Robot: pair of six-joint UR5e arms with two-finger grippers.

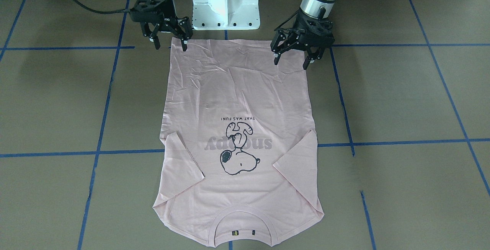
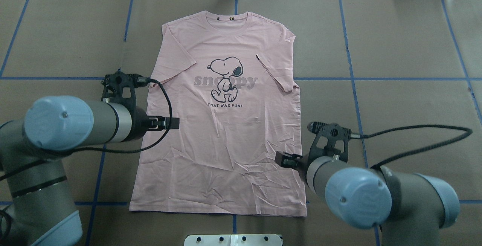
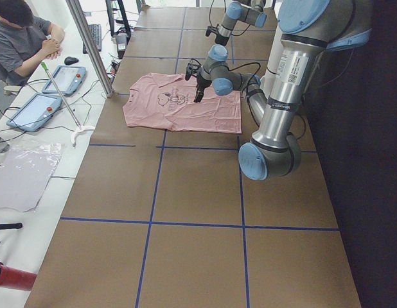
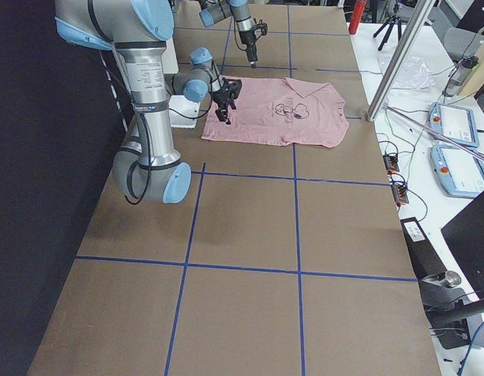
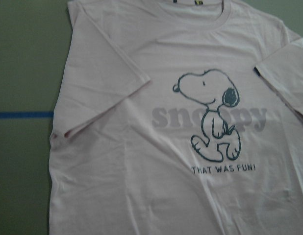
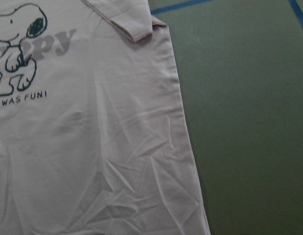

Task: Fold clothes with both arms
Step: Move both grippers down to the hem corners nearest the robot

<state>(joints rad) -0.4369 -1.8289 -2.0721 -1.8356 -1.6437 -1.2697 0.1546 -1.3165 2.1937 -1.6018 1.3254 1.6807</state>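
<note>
Sleeves already turned in, the T-shirt (image 1: 237, 89) lies flat mid-table (image 1: 402, 97); the body folds remain, with the left hand (image 1: 291, 63) and right hand (image 1: 170, 46) wide and empty at its hem, 1 and 11 o'clock in the front-facing view.

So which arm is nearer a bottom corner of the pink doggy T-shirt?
Probably the right: the black right gripper hangs by the hem corner of the pale pink dog-print T-shirt; the black left gripper hangs further up its side.

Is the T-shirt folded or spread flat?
Mostly spread: the T-shirt lies flat, print up; only both sleeves are folded inward onto the front.
</note>
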